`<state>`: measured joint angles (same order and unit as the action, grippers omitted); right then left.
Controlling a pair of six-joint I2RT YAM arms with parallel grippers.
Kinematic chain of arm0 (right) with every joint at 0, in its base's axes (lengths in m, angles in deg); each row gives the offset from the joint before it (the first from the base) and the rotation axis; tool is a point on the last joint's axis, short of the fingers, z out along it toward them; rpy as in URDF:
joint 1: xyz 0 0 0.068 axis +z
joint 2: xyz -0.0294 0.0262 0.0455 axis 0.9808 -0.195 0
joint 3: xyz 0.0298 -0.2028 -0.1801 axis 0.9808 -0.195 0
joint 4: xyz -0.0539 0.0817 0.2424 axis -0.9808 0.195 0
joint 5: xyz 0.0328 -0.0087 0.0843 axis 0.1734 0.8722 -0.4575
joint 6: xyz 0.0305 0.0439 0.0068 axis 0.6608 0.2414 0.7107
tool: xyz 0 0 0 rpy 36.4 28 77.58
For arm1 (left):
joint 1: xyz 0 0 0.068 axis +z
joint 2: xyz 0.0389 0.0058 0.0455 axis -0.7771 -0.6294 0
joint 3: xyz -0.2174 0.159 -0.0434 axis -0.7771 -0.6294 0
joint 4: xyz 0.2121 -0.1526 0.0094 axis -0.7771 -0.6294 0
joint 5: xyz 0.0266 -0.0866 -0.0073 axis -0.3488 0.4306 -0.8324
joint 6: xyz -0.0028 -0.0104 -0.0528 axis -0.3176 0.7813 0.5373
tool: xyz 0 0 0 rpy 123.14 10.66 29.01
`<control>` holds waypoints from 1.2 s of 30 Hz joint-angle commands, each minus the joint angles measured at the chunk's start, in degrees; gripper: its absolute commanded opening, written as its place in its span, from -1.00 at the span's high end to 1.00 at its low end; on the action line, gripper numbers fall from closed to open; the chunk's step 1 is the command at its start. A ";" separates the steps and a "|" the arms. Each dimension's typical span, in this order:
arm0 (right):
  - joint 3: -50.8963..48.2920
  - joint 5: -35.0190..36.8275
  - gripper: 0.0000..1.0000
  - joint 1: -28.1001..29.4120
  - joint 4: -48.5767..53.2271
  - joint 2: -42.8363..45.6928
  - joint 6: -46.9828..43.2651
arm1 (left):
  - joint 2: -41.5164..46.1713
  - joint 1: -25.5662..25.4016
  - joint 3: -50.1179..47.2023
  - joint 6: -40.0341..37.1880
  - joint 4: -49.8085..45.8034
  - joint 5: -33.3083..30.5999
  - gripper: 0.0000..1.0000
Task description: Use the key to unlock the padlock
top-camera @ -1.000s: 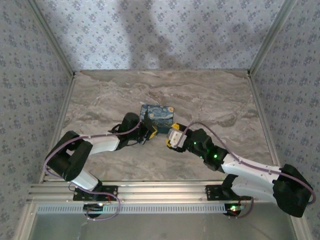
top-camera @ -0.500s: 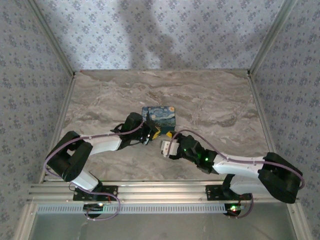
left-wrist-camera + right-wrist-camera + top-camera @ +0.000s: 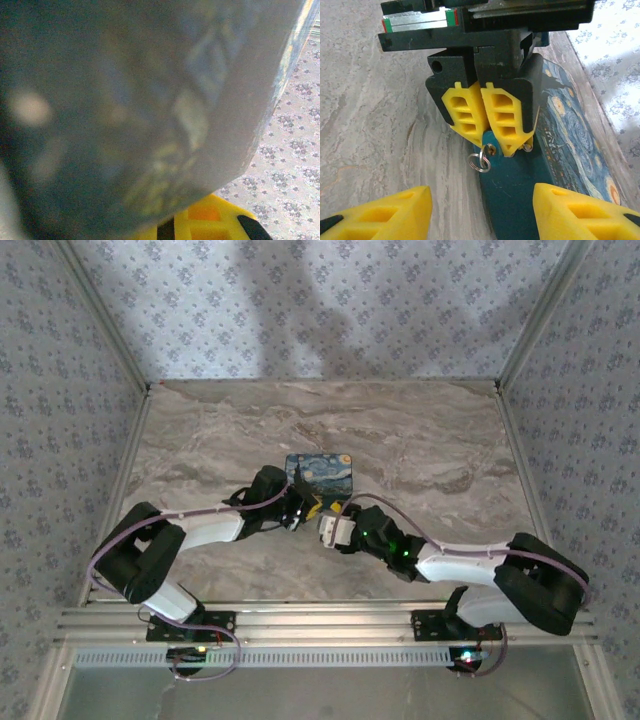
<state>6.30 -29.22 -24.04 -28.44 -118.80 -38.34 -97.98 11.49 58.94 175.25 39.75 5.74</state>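
Note:
In the right wrist view my left gripper [image 3: 492, 142] points down at me, yellow fingers pressed together against the teal side of the starry-night box [image 3: 570, 150]. A small blue-grey piece, the padlock [image 3: 491, 137], is pinched between the tips, mostly hidden. The key [image 3: 491, 148] pokes out below it, and a split ring [image 3: 480, 162] hangs from its head. My right gripper [image 3: 480, 217] stands open just short of the ring, nothing between its fingertips. From above, the left gripper [image 3: 306, 506] and the right gripper [image 3: 326, 529] nearly meet at the box's [image 3: 320, 470] near corner.
The box lies on the marble table [image 3: 420, 440], walled in by patterned panels. In the left wrist view the blurred dark box [image 3: 125, 100] sits right against the lens, above one yellow finger [image 3: 210, 224]. A second small metal bit [image 3: 527, 146] shows beside the left fingers.
My right gripper has come down until it faces the left gripper closely. The left arm and the box have stayed put.

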 commanded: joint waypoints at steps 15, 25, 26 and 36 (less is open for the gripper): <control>3.32 0.82 0.38 -0.50 -8.77 -8.44 4.46 | 1.14 -0.53 1.79 1.29 -0.07 -0.06 1.00; 3.78 2.29 0.57 -0.56 -11.05 -10.92 6.05 | 0.86 -0.53 1.61 1.49 0.13 0.27 1.00; 3.83 2.48 0.59 -0.53 -11.30 -11.03 6.10 | 0.82 -0.48 1.62 1.49 0.21 0.28 1.00; 4.19 4.66 0.74 -0.67 -12.33 -12.54 7.92 | 0.71 -0.57 1.57 1.68 0.36 0.38 1.00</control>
<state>8.80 -27.21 -24.30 -38.91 -130.10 -32.52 -97.98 11.47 58.94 175.86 39.77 5.50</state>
